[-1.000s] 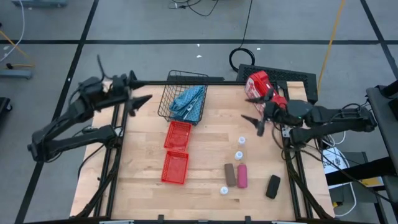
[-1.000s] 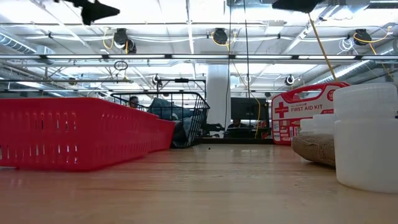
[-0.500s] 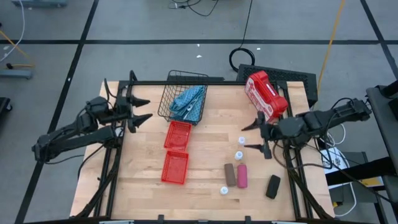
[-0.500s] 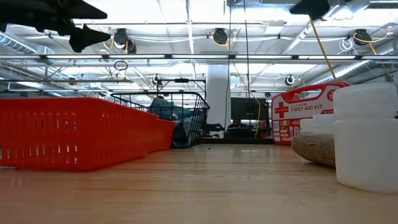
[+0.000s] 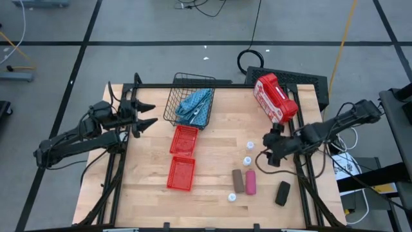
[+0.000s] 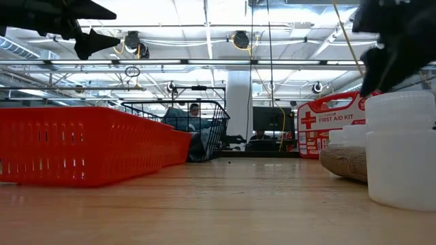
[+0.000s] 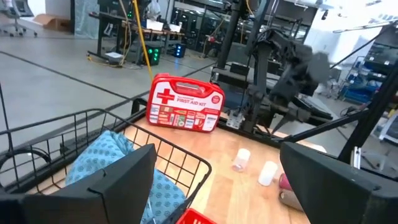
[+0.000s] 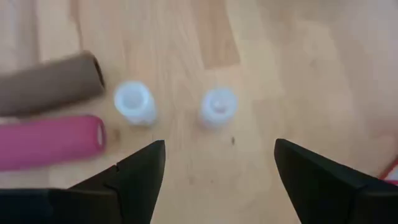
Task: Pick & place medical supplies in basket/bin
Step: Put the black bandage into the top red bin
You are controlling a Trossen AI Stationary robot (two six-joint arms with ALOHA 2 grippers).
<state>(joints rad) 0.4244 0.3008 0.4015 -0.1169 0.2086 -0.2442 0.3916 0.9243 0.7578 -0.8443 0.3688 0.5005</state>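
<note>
A black wire basket (image 5: 190, 100) at the table's far middle holds the light-blue pouch (image 5: 196, 106). Two red bins (image 5: 183, 139) (image 5: 181, 173) lie nearer. Two white vials (image 8: 134, 101) (image 8: 217, 106) stand upright on the wood, with a third vial (image 5: 232, 197) farther toward the near edge. The brown roll (image 5: 237, 181), pink roll (image 5: 250, 182) and black roll (image 5: 282, 193) lie on their sides. My right gripper (image 5: 267, 152) hangs open above the two vials, slanting down. My left gripper (image 5: 145, 116) is open at the table's left, level, facing the basket.
The red and white first-aid case (image 5: 275, 98) stands at the far right corner, just beyond my right arm. In the low view a red bin (image 6: 82, 146) fills the left foreground and a vial (image 6: 402, 150) the right. Bare wood lies between the bins and the vials.
My right gripper has come down and toward the near edge, tipping from nearly level to a downward slant over the vials. My left gripper sank a little beside the basket early on and has since kept still. No object has moved.
</note>
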